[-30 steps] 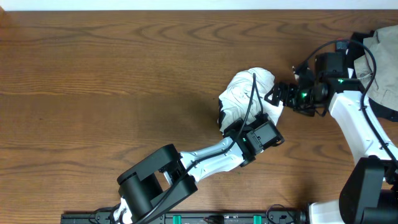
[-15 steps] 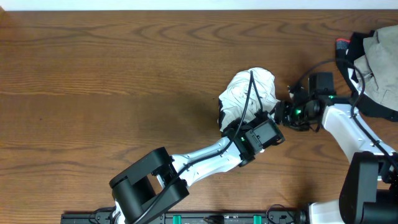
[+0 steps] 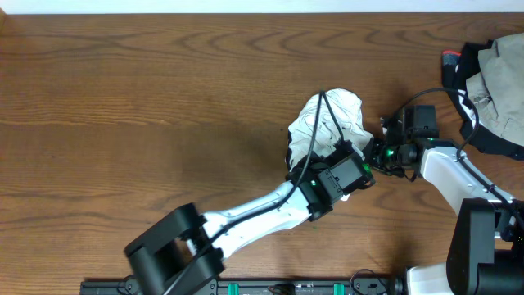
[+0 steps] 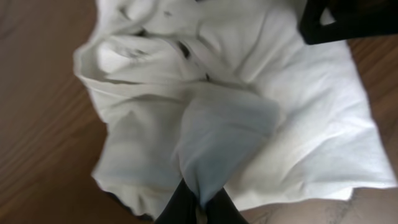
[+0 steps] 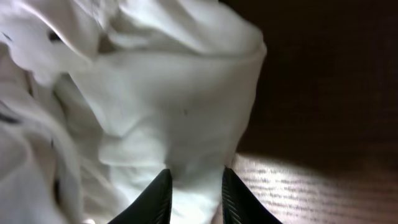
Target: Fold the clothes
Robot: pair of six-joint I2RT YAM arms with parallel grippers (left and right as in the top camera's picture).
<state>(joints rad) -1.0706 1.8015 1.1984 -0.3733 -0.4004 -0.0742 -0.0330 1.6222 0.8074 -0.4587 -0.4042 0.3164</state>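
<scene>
The clothes (image 3: 327,121) lie as a crumpled white bundle in the middle of the wooden table (image 3: 123,98). My left gripper (image 3: 354,161) reaches in from the lower left and sits at the bundle's near right corner. In the left wrist view the left gripper (image 4: 199,208) is shut on a raised fold of the clothes (image 4: 249,93). My right gripper (image 3: 373,152) presses against the bundle's right edge. In the right wrist view the right gripper (image 5: 196,186) has its two dark fingers (image 5: 158,196) part open around a thick fold of the clothes (image 5: 168,106).
A heap of beige and dark fabric (image 3: 499,74) lies at the table's right edge, with a small red item (image 3: 450,56) beside it. The right arm's cable loops over that heap. The black base rail (image 3: 246,287) runs along the near edge.
The right gripper has moved down at the bundle's right edge and partly closed around a fold. The left gripper has closed on its fold; its arm base swung left.
</scene>
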